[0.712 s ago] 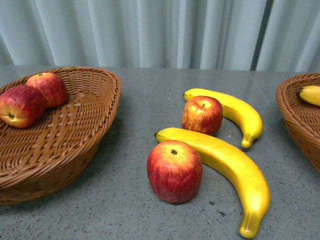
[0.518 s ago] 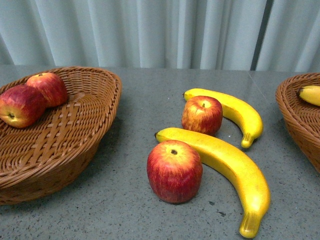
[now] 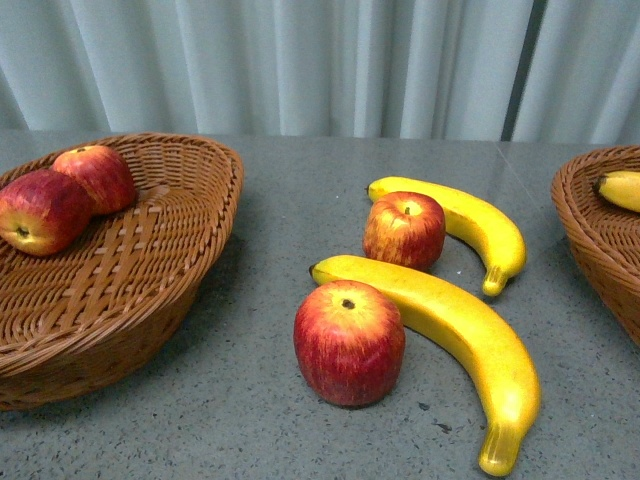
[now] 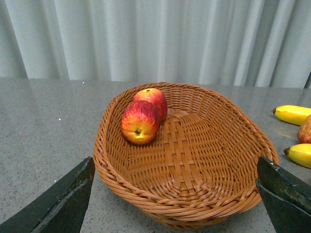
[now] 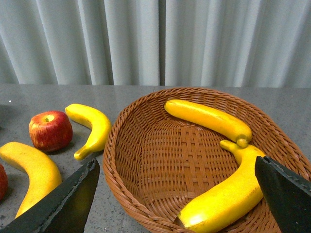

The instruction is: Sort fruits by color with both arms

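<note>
On the grey table in the front view lie a near apple, a far apple, a long near banana and a far banana. The left wicker basket holds two apples; they also show in the left wrist view. The right basket holds two bananas. My left gripper is open, empty, before the left basket. My right gripper is open, empty, before the right basket. Neither arm shows in the front view.
A pale pleated curtain hangs behind the table. The right basket's rim shows at the front view's right edge with a banana end in it. Bare table lies between the baskets around the loose fruit.
</note>
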Action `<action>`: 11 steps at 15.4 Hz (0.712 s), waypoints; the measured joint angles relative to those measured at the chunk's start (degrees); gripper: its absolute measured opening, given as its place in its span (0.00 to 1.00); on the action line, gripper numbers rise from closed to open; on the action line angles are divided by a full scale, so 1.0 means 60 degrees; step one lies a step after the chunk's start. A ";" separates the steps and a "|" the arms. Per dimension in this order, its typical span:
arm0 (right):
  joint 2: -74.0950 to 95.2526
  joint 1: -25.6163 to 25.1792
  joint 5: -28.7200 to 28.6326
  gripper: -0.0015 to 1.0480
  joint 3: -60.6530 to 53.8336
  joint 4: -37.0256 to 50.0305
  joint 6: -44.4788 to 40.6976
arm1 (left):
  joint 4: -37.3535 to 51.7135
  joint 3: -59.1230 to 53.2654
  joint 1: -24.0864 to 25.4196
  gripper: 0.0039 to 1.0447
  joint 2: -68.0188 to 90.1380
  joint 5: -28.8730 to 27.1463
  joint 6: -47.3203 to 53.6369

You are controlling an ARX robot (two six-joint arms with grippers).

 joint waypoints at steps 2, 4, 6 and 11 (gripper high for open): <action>0.0000 0.0000 0.0000 0.94 0.0000 0.0000 0.0000 | 0.0000 0.0000 0.0000 0.94 0.0000 0.0000 0.0000; 0.0000 0.0000 0.0000 0.94 0.0000 0.0000 0.0000 | 0.0000 0.0000 0.0000 0.94 0.0000 0.0000 0.0000; 0.0000 0.0000 0.0000 0.94 0.0000 0.0004 0.0000 | 0.0000 0.0000 0.0000 0.94 0.0000 0.0000 0.0000; 0.0000 0.0000 0.0029 0.94 0.0000 0.0004 0.0000 | 0.3184 0.2838 -0.0903 0.94 0.6630 -0.1486 0.0095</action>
